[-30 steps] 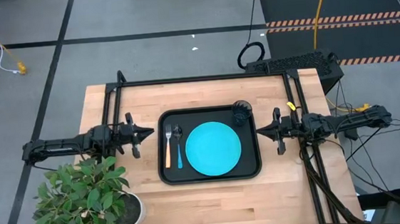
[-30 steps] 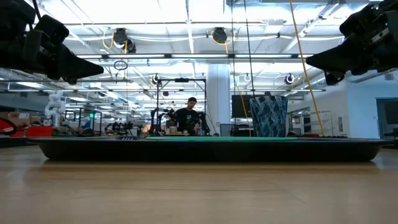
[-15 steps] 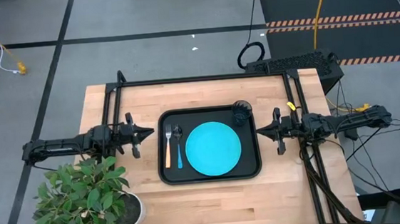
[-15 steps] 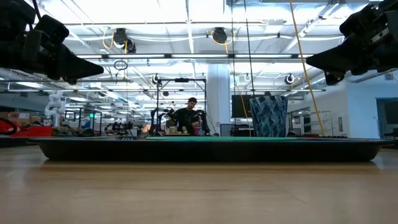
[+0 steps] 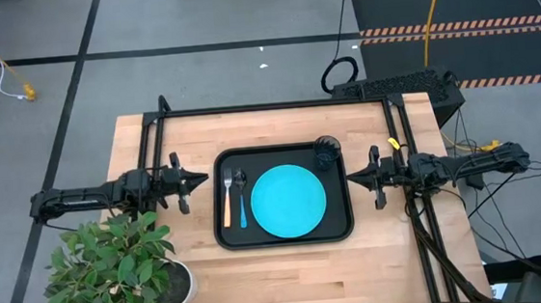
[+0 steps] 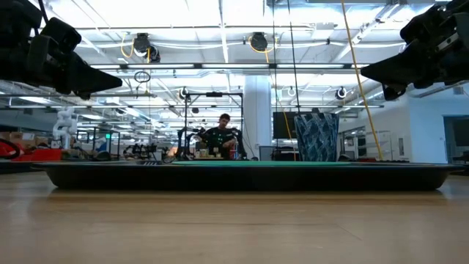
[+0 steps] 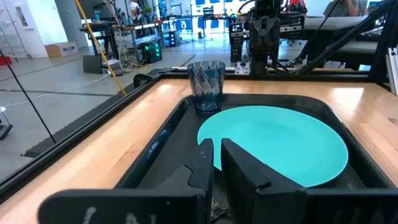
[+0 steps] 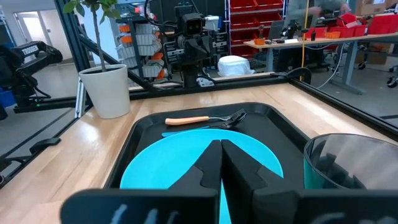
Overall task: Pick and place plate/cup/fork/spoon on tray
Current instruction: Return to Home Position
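Observation:
The black tray (image 5: 346, 225) lies at the table's middle. On it rest the turquoise plate (image 5: 288, 200), the orange-handled fork (image 5: 227, 201) and the blue-handled spoon (image 5: 242, 202) at its left side, and the dark cup (image 5: 327, 152) upright in its far right corner. My left gripper (image 5: 205, 181) hovers shut just left of the tray, pointing at it. My right gripper (image 5: 350, 176) hovers shut just right of the tray. Both are empty. The plate (image 7: 273, 146) and cup (image 7: 206, 85) show in the left wrist view, the fork (image 8: 205, 119) in the right wrist view.
A potted plant in a white pot (image 5: 116, 275) stands at the table's near left corner. A black frame rail (image 5: 277, 105) runs along the far edge and both sides. People show in the room beyond, in the low view (image 6: 222, 139).

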